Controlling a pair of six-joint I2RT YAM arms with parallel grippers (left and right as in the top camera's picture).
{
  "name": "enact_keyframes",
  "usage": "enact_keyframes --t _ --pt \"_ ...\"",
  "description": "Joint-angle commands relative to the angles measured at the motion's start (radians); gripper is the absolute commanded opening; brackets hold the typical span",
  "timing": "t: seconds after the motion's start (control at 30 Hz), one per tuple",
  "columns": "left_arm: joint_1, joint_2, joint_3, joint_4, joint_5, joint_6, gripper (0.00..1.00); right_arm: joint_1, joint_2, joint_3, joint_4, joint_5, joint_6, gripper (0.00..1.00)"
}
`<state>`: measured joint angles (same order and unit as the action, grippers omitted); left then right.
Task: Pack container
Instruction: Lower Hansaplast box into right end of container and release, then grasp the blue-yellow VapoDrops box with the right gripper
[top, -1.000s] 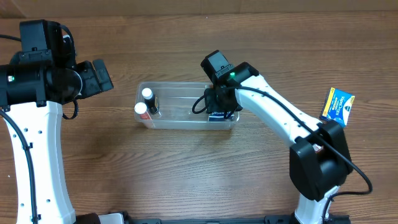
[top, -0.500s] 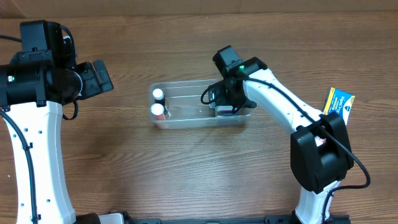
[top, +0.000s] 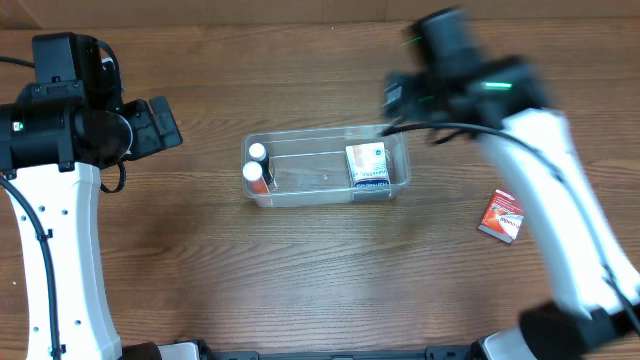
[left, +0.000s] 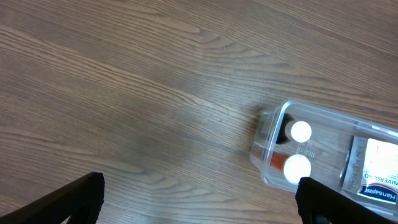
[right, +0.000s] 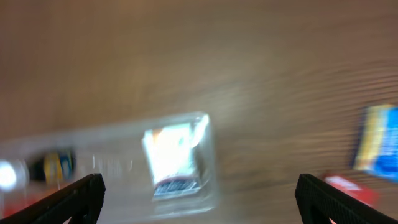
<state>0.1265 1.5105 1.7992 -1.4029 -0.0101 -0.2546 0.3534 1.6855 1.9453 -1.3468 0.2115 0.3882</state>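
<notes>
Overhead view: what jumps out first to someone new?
The clear container sits mid-frame, with a white-and-blue box at its right end and two white-capped bottles at its left end. The blurred right arm hangs above its far right corner, and a red packet lies loose to its right.

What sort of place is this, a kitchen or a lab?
Probably a robotics lab bench: left arm and right arm at a wooden table, with a clear container holding bottles and a box.
</notes>
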Motion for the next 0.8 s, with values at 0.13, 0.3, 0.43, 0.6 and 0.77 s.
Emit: enact_keyframes --t 0.13,0.3,0.43,0.6,0.77 --pt "0.004 0.006 -0.006 0.001 0.011 0.016 1.0 -0.501 -0.053 0.027 -0.054 0.025 -0.043 1.0" --pt "0.004 0.006 -0.006 0.001 0.011 0.016 1.0 -0.739 0.088 -0.058 -0.056 -0.093 -0.092 1.0" --pt "0.004 0.006 -0.006 0.001 0.011 0.015 1.0 -0.802 0.208 -0.133 -0.029 -0.109 -0.137 1.0" --pt "0.004 0.006 -0.006 0.001 0.011 0.015 1.0 -0.819 0.355 -0.159 0.019 -0.129 -0.204 1.0" --pt "0.004 0.006 -0.006 0.001 0.011 0.015 1.0 -0.818 0.436 -0.159 0.056 -0.141 -0.241 1.0"
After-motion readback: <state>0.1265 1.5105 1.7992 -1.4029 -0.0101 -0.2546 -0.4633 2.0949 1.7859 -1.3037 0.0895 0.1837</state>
